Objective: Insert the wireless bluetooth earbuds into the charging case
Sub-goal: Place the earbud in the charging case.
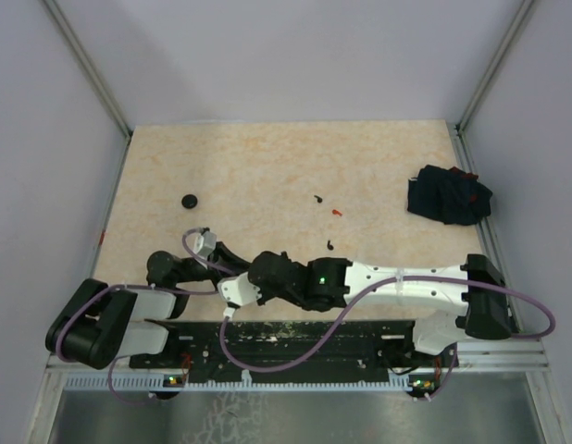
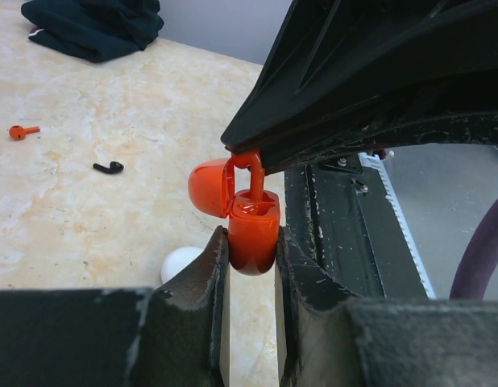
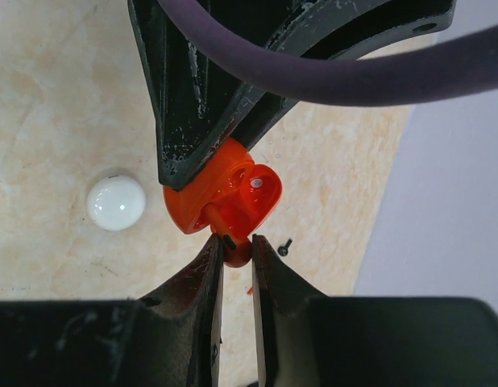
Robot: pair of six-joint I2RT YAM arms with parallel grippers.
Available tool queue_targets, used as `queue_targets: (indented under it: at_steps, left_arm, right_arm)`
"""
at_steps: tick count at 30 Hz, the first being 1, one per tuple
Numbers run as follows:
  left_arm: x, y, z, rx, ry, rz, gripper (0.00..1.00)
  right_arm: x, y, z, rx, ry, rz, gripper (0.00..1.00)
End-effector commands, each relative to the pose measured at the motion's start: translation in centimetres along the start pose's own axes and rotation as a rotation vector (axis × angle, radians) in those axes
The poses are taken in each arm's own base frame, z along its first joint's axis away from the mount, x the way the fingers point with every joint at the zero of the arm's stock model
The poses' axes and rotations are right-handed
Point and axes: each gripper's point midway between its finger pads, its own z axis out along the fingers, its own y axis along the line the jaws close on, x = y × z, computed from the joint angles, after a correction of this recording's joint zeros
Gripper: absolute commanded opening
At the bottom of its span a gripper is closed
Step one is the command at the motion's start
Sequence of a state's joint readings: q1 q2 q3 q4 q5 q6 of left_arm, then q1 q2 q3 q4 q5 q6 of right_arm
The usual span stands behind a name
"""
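My left gripper (image 2: 251, 238) is shut on the red-orange charging case (image 2: 253, 230), holding it upright with its lid (image 2: 210, 187) swung open to the left. My right gripper (image 3: 237, 242) is shut on a red-orange earbud (image 3: 238, 250) whose stem reaches into the case's open cavity (image 3: 249, 189). From the left wrist view that stem (image 2: 255, 176) hangs under the right gripper's fingers (image 2: 329, 97). A black earbud (image 2: 109, 168) and a second red-orange earbud (image 2: 22, 131) lie loose on the table. The top view hides the case under the two arms.
A white round disc (image 3: 116, 202) lies on the table beside the case. A black disc (image 1: 189, 200) sits at mid-left. More loose earbuds (image 1: 317, 197) lie near the table's middle. A dark navy cloth bundle (image 1: 448, 196) rests at the right edge.
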State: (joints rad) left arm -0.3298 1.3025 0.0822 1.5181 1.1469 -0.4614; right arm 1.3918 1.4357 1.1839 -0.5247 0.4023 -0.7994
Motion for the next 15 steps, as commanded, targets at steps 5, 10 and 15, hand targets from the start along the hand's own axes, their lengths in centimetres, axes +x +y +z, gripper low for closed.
queue_targets:
  at_steps: [5, 10, 15]
  left_arm:
    - [-4.0, -1.4, 0.3, 0.076, -0.097, 0.318, 0.00]
    - [-4.1, -1.4, 0.3, 0.077, -0.097, 0.315, 0.00]
    - [-4.0, -1.3, 0.3, 0.074, -0.096, 0.311, 0.00]
  right_arm:
    - [-1.2, -0.8, -0.5, 0.046, -0.035, -0.007, 0.11]
    - [-1.9, -0.8, -0.5, 0.052, -0.055, -0.008, 0.11]
    - [-2.4, -0.6, -0.4, 0.048, -0.074, -0.013, 0.11]
